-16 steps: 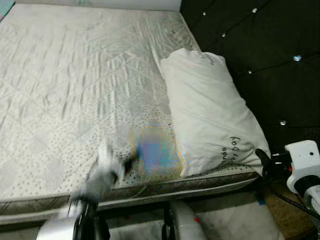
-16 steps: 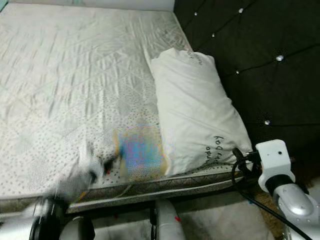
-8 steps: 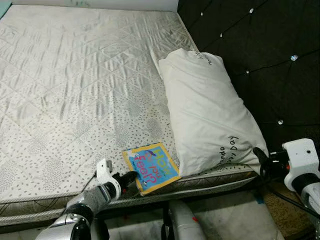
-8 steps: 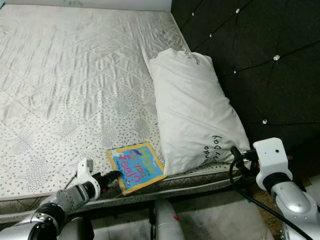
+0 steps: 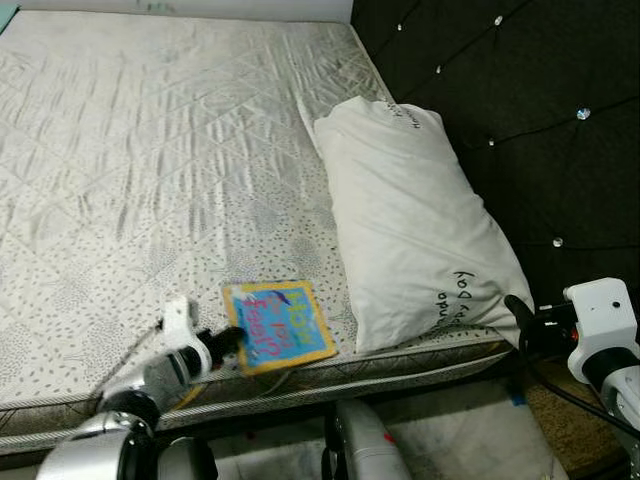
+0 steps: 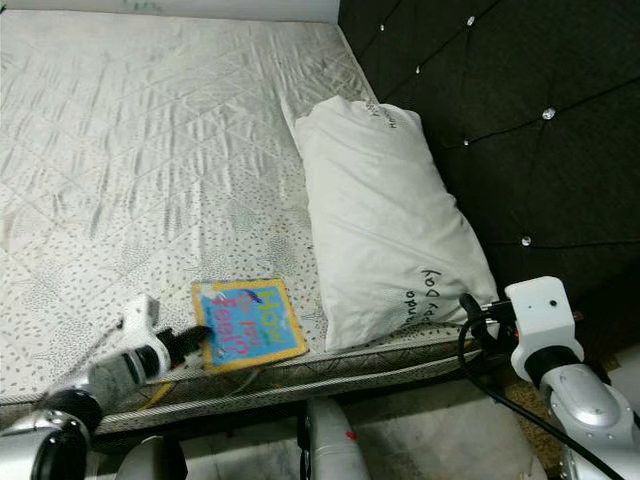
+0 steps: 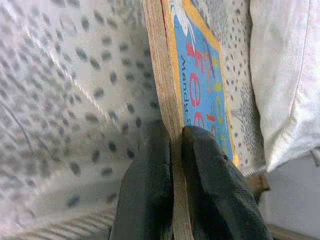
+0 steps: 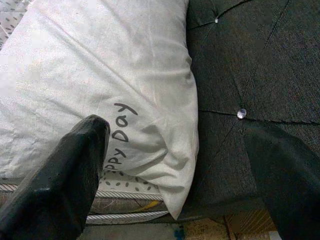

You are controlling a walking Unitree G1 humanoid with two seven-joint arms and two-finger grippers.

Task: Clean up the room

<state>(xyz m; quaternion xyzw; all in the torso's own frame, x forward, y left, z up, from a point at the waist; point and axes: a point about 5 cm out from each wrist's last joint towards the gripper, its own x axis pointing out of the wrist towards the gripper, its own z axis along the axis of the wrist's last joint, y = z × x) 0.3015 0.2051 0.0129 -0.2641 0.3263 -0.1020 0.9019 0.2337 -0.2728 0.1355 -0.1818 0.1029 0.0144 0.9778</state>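
- The left gripper (image 7: 172,150) pinches the edge of a blue book (image 5: 277,325).
- The book lies tilted on the mattress (image 5: 150,150), near its front edge, just beside the white pillow (image 5: 415,220).
- The right gripper (image 8: 175,165) is spread wide near the pillow's corner, holding nothing.

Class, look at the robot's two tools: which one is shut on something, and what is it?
The left tool: its fingers pinch the edge of the blue book on the mattress. The right tool is open by the pillow.
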